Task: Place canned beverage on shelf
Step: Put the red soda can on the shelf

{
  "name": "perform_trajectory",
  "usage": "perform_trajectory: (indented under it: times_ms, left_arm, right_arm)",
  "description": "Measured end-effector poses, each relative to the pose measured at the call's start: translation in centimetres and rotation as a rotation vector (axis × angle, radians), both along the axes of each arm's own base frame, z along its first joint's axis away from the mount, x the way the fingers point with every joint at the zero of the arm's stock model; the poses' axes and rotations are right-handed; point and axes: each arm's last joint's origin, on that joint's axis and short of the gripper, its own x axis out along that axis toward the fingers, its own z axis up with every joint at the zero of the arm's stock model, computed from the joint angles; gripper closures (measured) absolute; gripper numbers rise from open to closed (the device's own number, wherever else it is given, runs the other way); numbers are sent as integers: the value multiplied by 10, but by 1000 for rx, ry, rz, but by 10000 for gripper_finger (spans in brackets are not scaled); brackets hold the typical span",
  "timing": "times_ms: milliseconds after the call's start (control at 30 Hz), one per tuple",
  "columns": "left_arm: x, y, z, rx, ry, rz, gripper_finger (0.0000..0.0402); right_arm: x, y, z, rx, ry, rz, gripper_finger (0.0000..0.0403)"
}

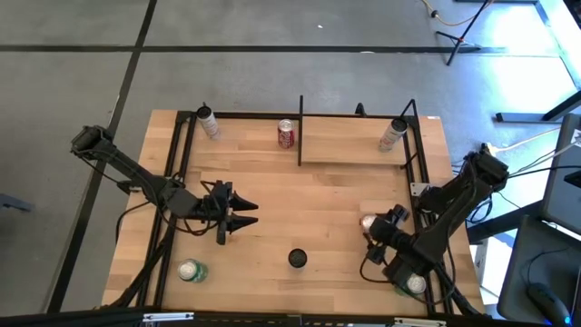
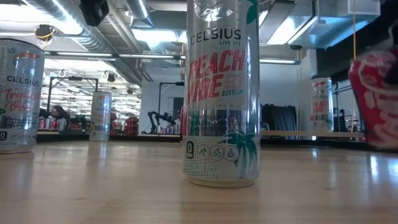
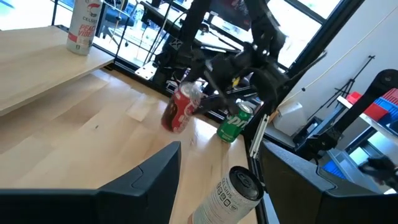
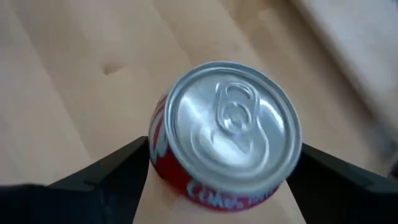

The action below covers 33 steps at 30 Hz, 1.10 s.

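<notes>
Silver-topped red aluminium can (image 4: 227,146) fills the right wrist view, its pull-tab lid facing the lens and one dark finger (image 4: 106,177) of the right claw (image 1: 374,227) on either side. Fingers flank the can closely, holding it off the surface. From the left wrist view the can appears tilted, with the pale wooden surface (image 1: 309,204) below it.

Progress: judged early. The light wooden shelf board framed by black rods (image 1: 354,141) lies well beyond the right claw, toward the far edge of the surface. A tall white slim can (image 1: 391,133) stands on it; a second red can (image 1: 286,133) stands just beside its edge, apparently off the board. Carrying across and setting upright on the board remain.

Left claw (image 1: 243,214) waits well apart over mid-surface, fingers moderately spread, nothing between them.

Obscured: the right fingertips are cut off in the wrist view. A green can (image 1: 413,283) near the right arm is partly covered by it. In the low view a tall Celsius can (image 2: 221,93) blocks the centre, and the red can shows only as a blur at the picture's edge.
</notes>
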Motion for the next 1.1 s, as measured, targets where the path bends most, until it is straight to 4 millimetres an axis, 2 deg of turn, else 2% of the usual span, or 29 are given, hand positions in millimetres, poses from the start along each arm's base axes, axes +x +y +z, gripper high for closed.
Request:
perform_trajectory:
  times_ms: [267, 467, 633, 733, 833, 967, 1100]
  left_arm:
    - [0, 0, 0, 0, 0, 0, 191]
    - [0, -1, 0, -2, 1, -12, 191]
    - [0, -1, 0, -4, 3, -27, 191]
    - [0, -1, 0, -4, 2, -26, 191]
    - [0, -1, 0, -3, 3, -27, 191]
    - [0, -1, -1, 1, 9, -26, 191]
    - [0, -1, -1, 49, 11, -32, 191]
  right_arm:
    - [1, -1, 18, 12, -43, -32, 68]
    - [-1, -4, 9, 9, -80, -73, 68]
    - [-2, -3, 8, 38, -86, -103, 68]
    - [-3, -3, 10, 116, -47, -134, 68]
    - [-5, -4, 22, 196, -1, -131, 68]
    - [-15, -18, 37, 306, 223, -92, 68]
    - [-16, -31, 39, 392, 359, -10, 68]
